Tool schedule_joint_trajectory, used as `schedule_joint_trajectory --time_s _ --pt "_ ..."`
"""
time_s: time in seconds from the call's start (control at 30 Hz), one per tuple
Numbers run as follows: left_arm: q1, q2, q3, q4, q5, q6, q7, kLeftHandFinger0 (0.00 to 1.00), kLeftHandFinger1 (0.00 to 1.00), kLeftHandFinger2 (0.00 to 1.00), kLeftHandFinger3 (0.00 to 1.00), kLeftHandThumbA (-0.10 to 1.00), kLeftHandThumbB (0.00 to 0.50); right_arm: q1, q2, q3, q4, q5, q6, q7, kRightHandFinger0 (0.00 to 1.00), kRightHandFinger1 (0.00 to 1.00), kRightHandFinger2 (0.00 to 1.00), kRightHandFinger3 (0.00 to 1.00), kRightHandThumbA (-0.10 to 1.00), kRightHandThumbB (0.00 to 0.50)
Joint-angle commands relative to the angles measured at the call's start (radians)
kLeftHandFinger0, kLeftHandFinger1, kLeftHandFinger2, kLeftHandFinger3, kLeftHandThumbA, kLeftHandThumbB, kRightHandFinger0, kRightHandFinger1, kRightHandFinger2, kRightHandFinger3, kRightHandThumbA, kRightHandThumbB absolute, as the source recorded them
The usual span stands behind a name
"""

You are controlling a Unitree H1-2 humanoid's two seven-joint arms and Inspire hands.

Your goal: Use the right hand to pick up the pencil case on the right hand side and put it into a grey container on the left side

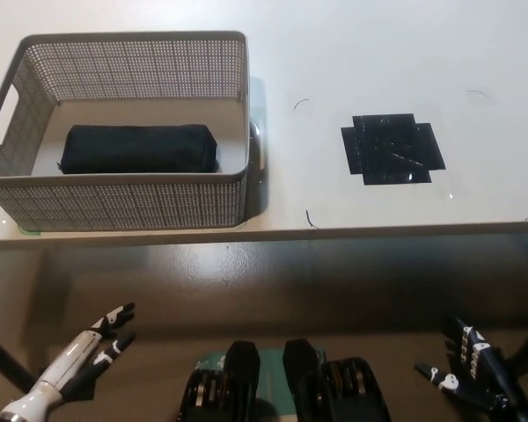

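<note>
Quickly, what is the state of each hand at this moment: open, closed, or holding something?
Left hand: open, holding nothing, low beside the body.
Right hand: open, holding nothing, below the table edge.

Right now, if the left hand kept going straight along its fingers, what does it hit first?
Probably the table's front edge: the open left hand sits below it, pointing up and right. Depth is unclear, so it might pass beneath.

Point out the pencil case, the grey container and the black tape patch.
pencil case (139, 149), head view, top face.
grey container (123, 204), head view, near wall.
black tape patch (392, 148), head view, centre.
</note>
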Motion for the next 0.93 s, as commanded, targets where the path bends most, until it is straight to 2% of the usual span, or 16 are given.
schedule_joint_trajectory --time_s 0.0,0.13,0.27,0.37,0.53,0.73,0.8,0.9 --pt "-0.009 0.007 0.029 0.006 -0.076 -0.047 0.009 1.0 1.0 1.0 1.0 1.0 0.252 -0.022 -0.024 -0.022 0.002 0.072 -0.046 0.033 1.0 1.0 1.0 1.0 1.0 0.326" --pt "-0.004 0.001 0.045 -0.011 -0.095 -0.003 0.011 1.0 1.0 1.0 1.0 1.0 0.275 -0.028 -0.036 -0.024 -0.001 0.076 -0.038 0.038 1.0 1.0 1.0 1.0 1.0 0.336" --pt "0.006 -0.008 0.062 -0.026 -0.119 0.018 0.01 1.0 1.0 1.0 1.0 1.0 0.297 -0.023 -0.041 -0.015 -0.007 0.065 -0.046 0.033 1.0 1.0 1.0 1.0 1.0 0.317" --pt "0.006 -0.01 0.065 -0.023 -0.115 0.008 0.008 1.0 1.0 1.0 1.0 1.0 0.272 -0.02 -0.041 -0.012 -0.013 0.06 -0.047 0.028 1.0 1.0 1.0 1.0 1.0 0.315" --pt "0.0 -0.007 0.059 -0.017 -0.109 -0.007 0.005 1.0 1.0 1.0 1.0 1.0 0.273 -0.025 -0.04 -0.007 -0.01 0.048 -0.052 0.021 1.0 1.0 1.0 1.0 1.0 0.316" --pt "0.003 -0.004 0.055 -0.036 -0.094 0.012 0.011 1.0 1.0 1.0 1.0 1.0 0.286 -0.031 -0.039 -0.008 -0.004 0.053 -0.054 0.022 1.0 1.0 1.0 1.0 1.0 0.309" --pt "0.002 -0.003 0.055 -0.038 -0.099 0.015 0.007 1.0 1.0 1.0 1.0 1.0 0.277 -0.03 -0.04 -0.006 -0.006 0.042 -0.055 0.014 1.0 1.0 1.0 1.0 1.0 0.295" --pt "0.001 -0.003 0.054 -0.04 -0.091 0.013 0.011 1.0 1.0 1.0 1.0 1.0 0.267 -0.031 -0.04 -0.005 -0.006 0.035 -0.058 0.009 1.0 1.0 1.0 1.0 1.0 0.302"
